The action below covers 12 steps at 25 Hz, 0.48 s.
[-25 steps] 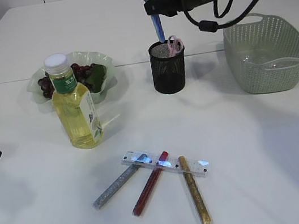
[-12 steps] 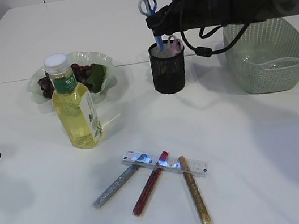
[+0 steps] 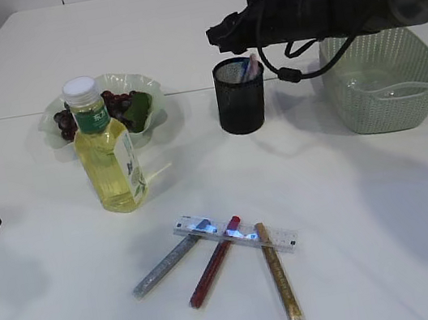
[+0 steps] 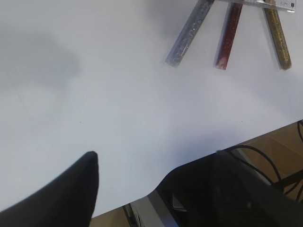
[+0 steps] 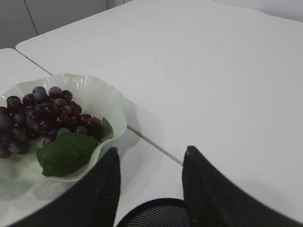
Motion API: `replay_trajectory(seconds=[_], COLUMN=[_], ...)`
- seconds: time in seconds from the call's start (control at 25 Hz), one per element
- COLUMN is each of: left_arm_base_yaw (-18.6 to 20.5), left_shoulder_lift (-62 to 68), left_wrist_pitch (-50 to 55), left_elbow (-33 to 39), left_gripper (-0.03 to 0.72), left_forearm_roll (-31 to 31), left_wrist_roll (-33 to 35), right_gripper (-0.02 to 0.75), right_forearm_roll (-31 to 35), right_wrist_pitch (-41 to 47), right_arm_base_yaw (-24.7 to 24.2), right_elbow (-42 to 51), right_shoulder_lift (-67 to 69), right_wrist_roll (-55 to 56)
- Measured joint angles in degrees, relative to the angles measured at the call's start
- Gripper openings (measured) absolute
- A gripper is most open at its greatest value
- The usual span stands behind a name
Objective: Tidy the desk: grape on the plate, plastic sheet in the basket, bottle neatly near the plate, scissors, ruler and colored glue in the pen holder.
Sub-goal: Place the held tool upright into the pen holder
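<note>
Right gripper (image 3: 214, 37) open and empty above pen holder (image 3: 241, 96) | scissors (image 3: 250, 64) inside | lift straight up, avoid rim | next: ruler (image 3: 236, 234), near centre

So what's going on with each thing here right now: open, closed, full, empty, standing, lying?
Bottle: upright, capped, nearly full.
Plate: holding grapes.
Pen holder: upright, scissors inside.
Basket: looks empty.
Ruler: flat, across three glue sticks.
Glue sticks: lying on table.
Right claw: open, empty, above the holder.
Left claw: open, empty.
</note>
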Motion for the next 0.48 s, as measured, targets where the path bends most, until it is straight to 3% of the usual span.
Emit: replay_trajectory(seconds=[0.12, 0.24, 0.48], left_arm_base_yaw=[0.0, 0.0, 0.0], left_shoulder_lift=[0.0, 0.0, 0.0], left_wrist_pitch=[0.0, 0.0, 0.0], left_elbow=[0.0, 0.0, 0.0], left_gripper=[0.541, 0.541, 0.541], left_forearm_roll=[0.0, 0.0, 0.0], left_wrist_roll=[0.0, 0.0, 0.0], right_gripper=[0.356, 0.356, 0.356], right_forearm_roll=[-2.9, -15.1, -55.9], right_wrist_pitch=[-1.2, -1.6, 12.1], right_arm_base_yaw=[0.0, 0.0, 0.6], right_elbow=[0.0, 0.0, -0.1], right_shoulder_lift=[-1.3, -5.2, -16.1], right_wrist_roll=[7.0, 20.6, 64.9])
